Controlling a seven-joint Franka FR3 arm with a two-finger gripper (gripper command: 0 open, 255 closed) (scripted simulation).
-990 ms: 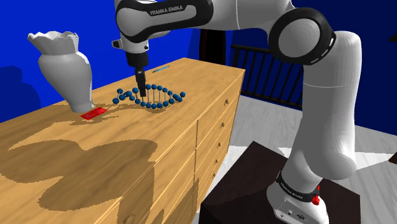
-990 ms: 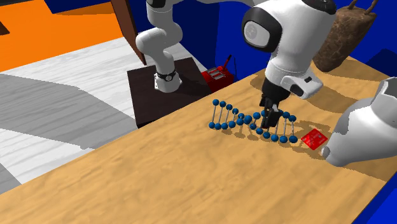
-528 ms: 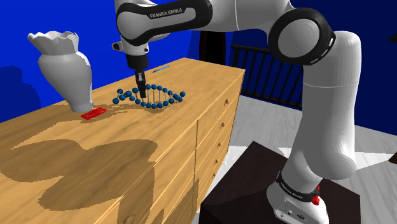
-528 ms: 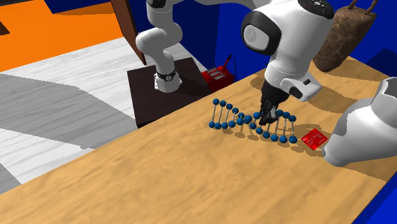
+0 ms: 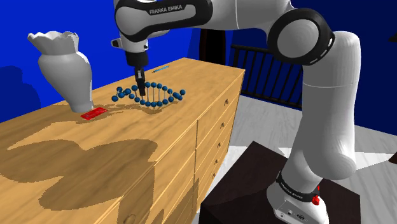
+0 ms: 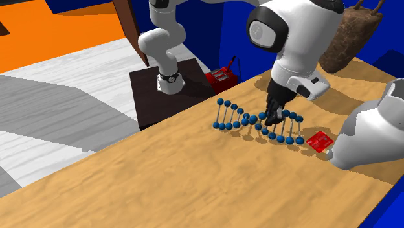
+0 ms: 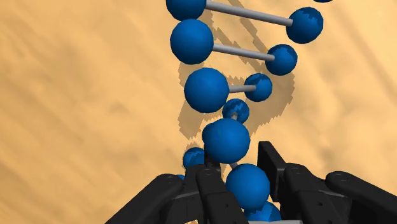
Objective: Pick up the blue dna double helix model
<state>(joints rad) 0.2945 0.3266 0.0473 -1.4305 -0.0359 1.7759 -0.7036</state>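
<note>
hand closed on blue dna helix model, mid-length.
my hand [image 7: 245, 172] points straight down, fingers narrow, clasping a bead near the middle of the blue dna helix model [image 5: 159, 95]. its long axis runs level across my fingers, both ends reaching out low over the wooden dresser top [image 5: 95, 153]. judgement: lift straight up.

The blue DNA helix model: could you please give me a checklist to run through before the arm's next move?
1. Grip: the tool is shut on the helix model, fingers clasping beads: ok.
2. Grip sits near the model's middle, beads extending both ways: ok.
3. Model clear of the dresser top: cannot tell.
4. White vase stands apart from the model: ok.
5. Red card lies apart from the model: ok.
</note>
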